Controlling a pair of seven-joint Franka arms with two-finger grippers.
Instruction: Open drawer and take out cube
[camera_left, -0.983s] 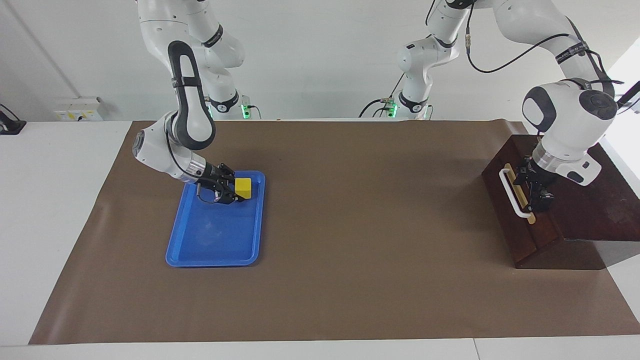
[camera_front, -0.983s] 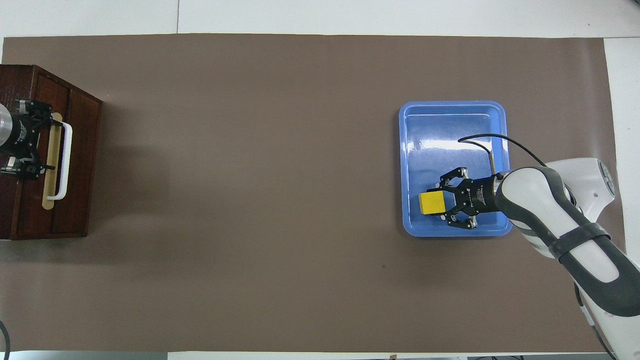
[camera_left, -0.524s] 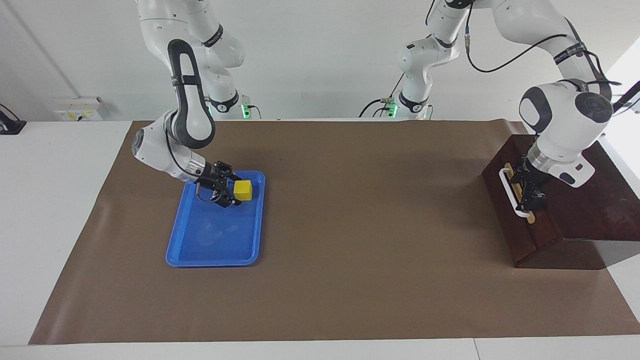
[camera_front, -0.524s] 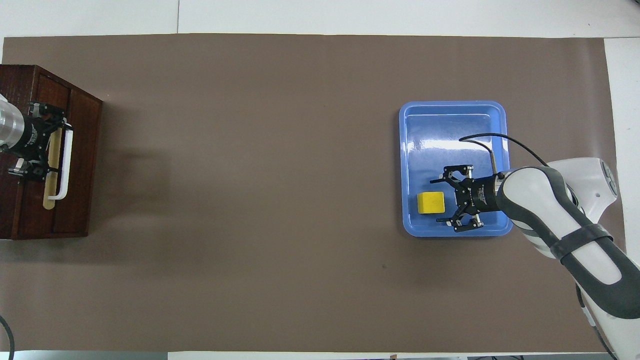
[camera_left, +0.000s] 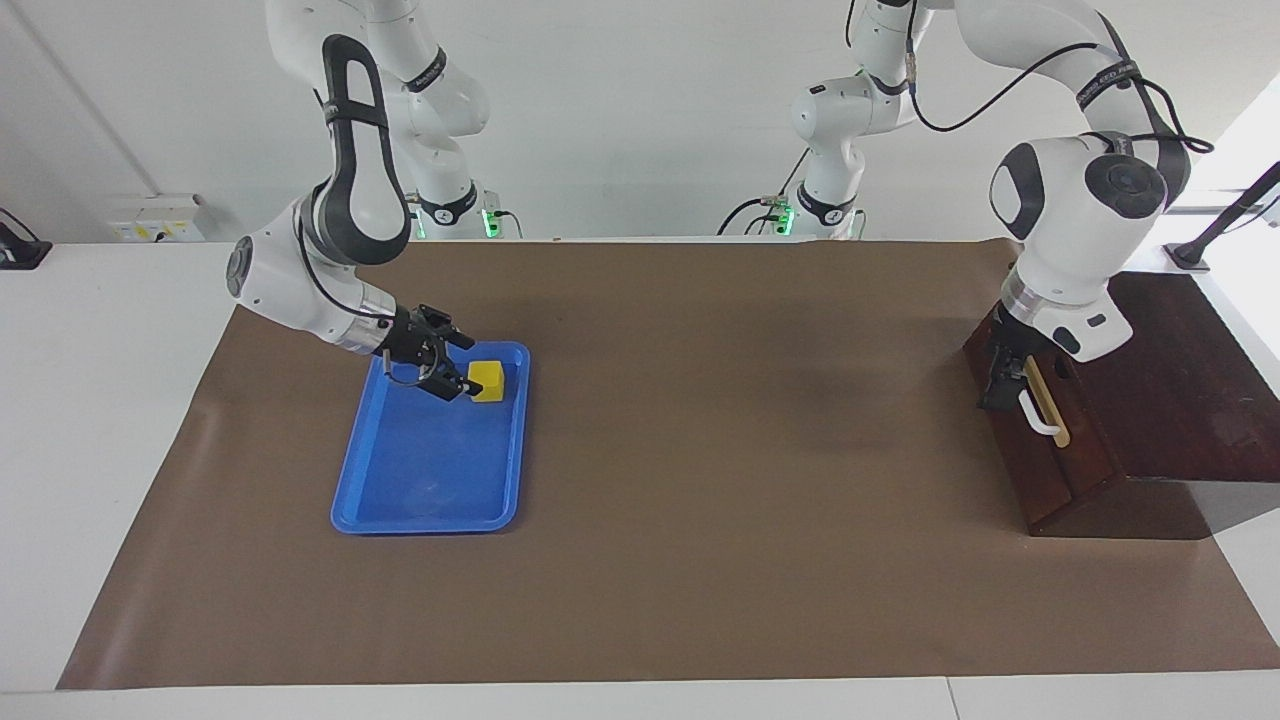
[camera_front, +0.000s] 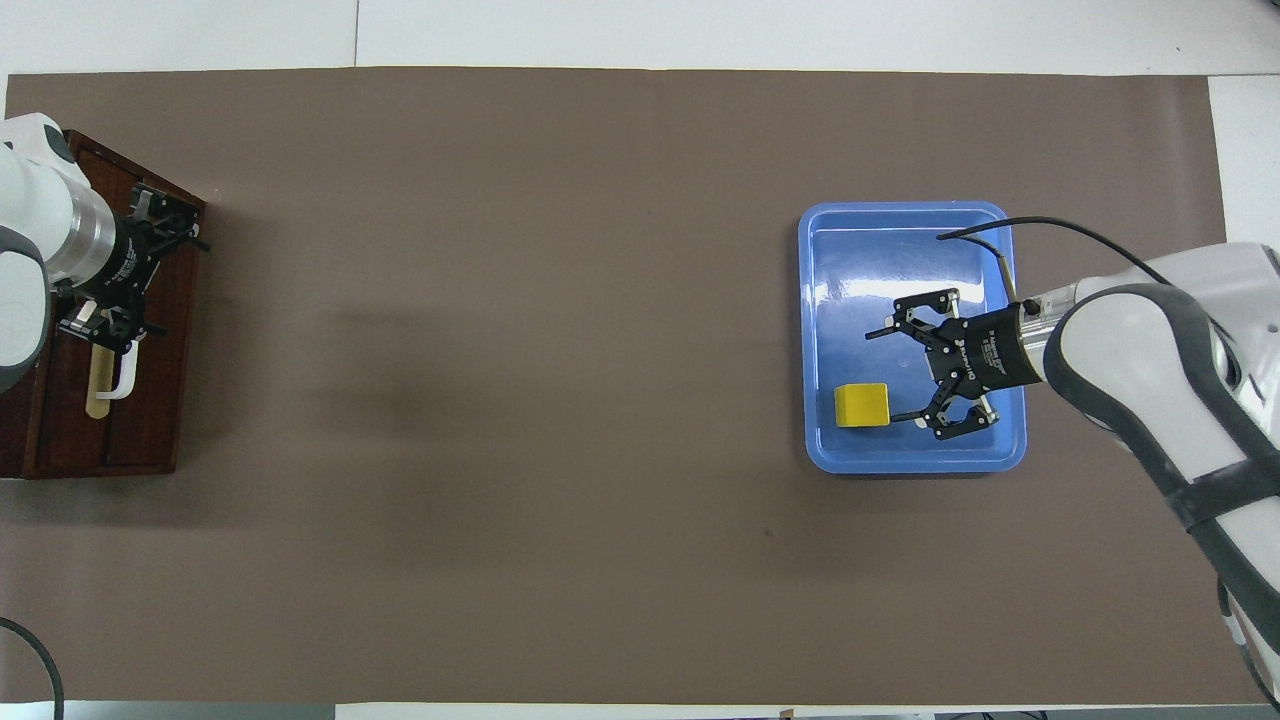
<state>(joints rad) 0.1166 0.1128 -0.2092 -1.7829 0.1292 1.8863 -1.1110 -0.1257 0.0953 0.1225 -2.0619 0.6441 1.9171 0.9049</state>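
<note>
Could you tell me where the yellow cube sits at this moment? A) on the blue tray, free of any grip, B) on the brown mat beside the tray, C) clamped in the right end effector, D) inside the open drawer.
A: the cube rests on the blue tray, and the open right end effector is clear of it.

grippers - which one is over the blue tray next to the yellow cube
The right gripper, open over the blue tray beside the cube. The left gripper is at the drawer instead.
</note>
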